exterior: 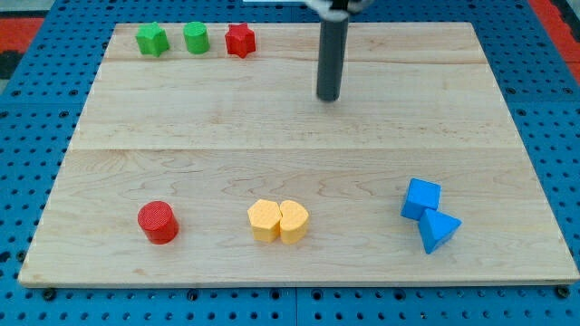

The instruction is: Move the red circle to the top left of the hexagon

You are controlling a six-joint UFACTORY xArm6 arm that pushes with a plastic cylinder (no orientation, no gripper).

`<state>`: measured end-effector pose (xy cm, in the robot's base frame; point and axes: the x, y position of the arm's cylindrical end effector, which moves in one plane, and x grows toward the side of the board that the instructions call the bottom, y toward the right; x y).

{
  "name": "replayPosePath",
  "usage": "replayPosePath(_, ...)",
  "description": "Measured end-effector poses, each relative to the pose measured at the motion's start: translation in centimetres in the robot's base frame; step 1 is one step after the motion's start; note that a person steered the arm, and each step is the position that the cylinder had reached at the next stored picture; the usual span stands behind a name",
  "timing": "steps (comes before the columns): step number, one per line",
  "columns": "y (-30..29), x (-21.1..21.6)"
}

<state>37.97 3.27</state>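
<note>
red circle (158,222) just left of yellow hexagon (265,220) | looks light, rigid, slidey, so push its low side | my tip (328,98) bare, holding nothing, far from hexagon

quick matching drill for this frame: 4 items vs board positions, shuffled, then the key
1. red cylinder block
2. red star-shaped block
3. blue cube block
4. my tip

A. view's top left, right end of a row of three
B. upper middle, touching no block
C. view's bottom left, alone
D. view's bottom right, against a blue triangular block

Pairs: 1-C, 2-A, 3-D, 4-B
</note>
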Motion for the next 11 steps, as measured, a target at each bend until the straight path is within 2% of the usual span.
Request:
replayPosePath(2, -16.1, 7.5)
replayPosePath(3, -24.0, 13.2)
replayPosePath(4, -25.4, 22.2)
replayPosePath(5, -21.0, 23.1)
replayPosePath(7, -19.4, 14.2)
replayPosePath(9, -18.3, 9.3)
replayPosePath(10, -17.2, 10.9)
replayPosePath(11, -17.2, 14.5)
